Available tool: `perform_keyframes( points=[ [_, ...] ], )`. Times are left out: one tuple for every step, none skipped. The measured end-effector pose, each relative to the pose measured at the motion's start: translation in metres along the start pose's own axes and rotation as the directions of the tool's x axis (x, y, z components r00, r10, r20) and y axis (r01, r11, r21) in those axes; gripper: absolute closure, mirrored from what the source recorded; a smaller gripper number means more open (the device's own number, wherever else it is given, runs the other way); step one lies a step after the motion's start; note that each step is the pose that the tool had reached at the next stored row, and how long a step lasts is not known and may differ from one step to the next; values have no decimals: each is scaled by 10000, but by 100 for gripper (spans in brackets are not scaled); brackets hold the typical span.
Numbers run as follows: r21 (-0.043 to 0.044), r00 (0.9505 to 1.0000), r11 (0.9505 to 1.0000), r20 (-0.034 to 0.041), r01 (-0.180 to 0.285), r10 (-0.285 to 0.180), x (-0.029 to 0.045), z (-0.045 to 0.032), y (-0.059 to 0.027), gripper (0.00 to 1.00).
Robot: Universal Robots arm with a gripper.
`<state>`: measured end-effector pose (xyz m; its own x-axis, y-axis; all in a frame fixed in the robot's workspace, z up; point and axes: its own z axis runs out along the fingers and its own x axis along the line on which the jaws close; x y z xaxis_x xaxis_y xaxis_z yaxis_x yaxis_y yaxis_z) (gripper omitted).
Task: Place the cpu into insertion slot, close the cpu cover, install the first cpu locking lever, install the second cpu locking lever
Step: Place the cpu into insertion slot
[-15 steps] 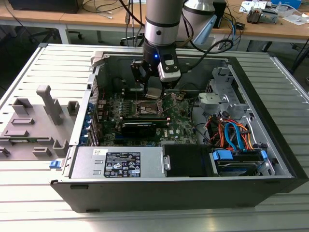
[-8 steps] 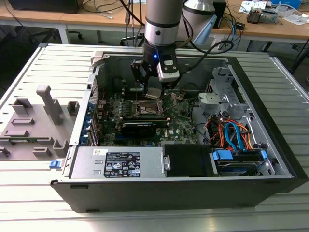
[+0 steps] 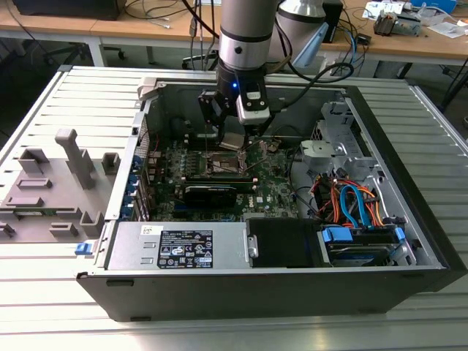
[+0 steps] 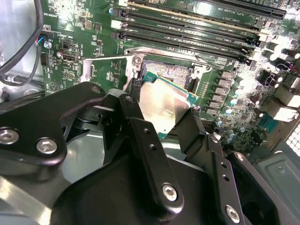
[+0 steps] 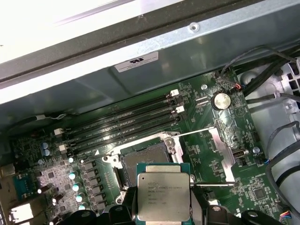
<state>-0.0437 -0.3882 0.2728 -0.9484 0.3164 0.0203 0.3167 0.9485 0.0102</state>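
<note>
The cpu [image 4: 165,104] is sitting pinched in the hand [image 4: 161,108], a small flat square with a dull silver metal lid and a thin green rim. The 2 black fingers [image 4: 133,117] are pressing on opposite edges of it, closed only as far as the chip's width. In the exterior view the hand [image 3: 231,142] is hanging inside the open computer case [image 3: 431,219], carrying the cpu [image 3: 231,140] above the green motherboard [image 3: 270,186]. In the first wrist view the cpu [image 5: 163,197] is hovering just beside the open socket [image 5: 145,161] and overlapping its near edge; I cannot tell whether it is touching. The hand [image 5: 164,214] is showing here as dark jointed metal links with bright screw heads.

The socket [image 4: 171,72] is showing as a dark square recess framed in shiny metal. A thin silver locking lever [image 5: 213,184] is sticking out sideways from it, right next to the chip. 4 long black memory slots [image 5: 122,124] are running along the far side of the socket, and a round silver coin battery [image 5: 222,100] is lying near them. In the exterior view a grey power supply box [image 3: 183,245] and orange and blue cables [image 3: 351,201] are crowding the case near the board. The case is resting on a ribbed metal bench [image 3: 44,307], beside a grey plastic fixture [image 3: 66,175].
</note>
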Motion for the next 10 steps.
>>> perform_keyframes(
  points=[
    [-1, 10000, 10000, 0, -46, 46, 0, 1, 0, 45],
    [-1, 10000, 10000, 1, -76, 76, 0, 2, 0, 45],
    [-2, 9999, 9999, 1, -108, 108, 0, 3, 0, 45],
    [-3, 9999, 9999, 1, -163, 163, 0, 4, 0, 45],
    [-3, 9998, 9998, 2, -187, 187, 0, 4, 0, 45],
    [-4, 9998, 9998, 2, -213, 213, 0, 5, 0, 45],
    [-4, 9997, 9997, 2, -243, 243, 0, 6, 0, 45],
    [-5, 9996, 9996, 2, -267, 267, 0, 7, 0, 45],
    [-6, 9995, 9995, 3, -304, 304, 0, 8, 0, 45],
    [-6, 9995, 9995, 3, -323, 323, 0, 8, 0, 45]
  ],
)
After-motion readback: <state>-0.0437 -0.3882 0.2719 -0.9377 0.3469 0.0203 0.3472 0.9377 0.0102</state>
